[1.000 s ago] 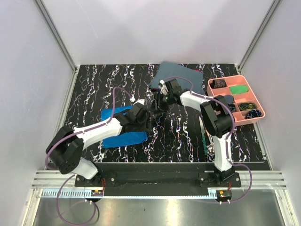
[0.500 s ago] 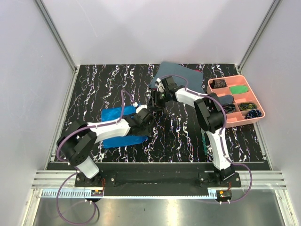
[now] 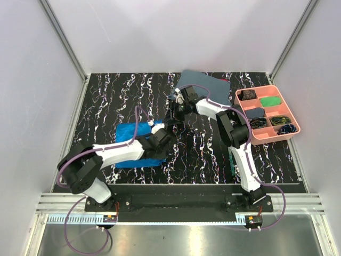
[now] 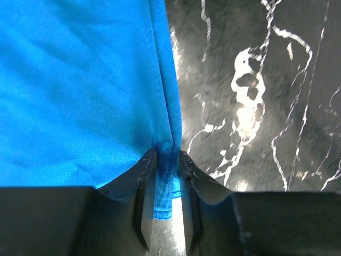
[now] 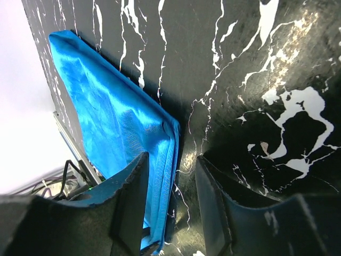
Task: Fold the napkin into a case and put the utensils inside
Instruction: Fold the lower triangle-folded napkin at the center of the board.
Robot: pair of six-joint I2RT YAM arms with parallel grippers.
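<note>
The bright blue napkin [image 3: 130, 145] lies folded into a rectangle on the marble-patterned table, left of centre. Its layered right edge shows in the right wrist view, on the napkin [image 5: 114, 117]. My left gripper [image 3: 160, 141] sits at that right edge. In the left wrist view the left gripper [image 4: 166, 160] is shut on a raised pinch of the napkin [image 4: 80, 90]. My right gripper [image 3: 178, 108] hovers further back and its jaws stand open over the napkin's edge, the right gripper [image 5: 170, 157] holding nothing. The utensils [image 3: 233, 159], one green-handled, lie mostly hidden by the right arm. No narrow case is in view.
A dull grey-blue cloth [image 3: 205, 85] lies at the back of the table. A pink compartment tray [image 3: 296, 128] with small items stands at the right. White walls close in the table on three sides.
My left gripper has slid nearer along the napkin's right edge and closed on it. The right gripper has drawn back and slightly left, still open.
</note>
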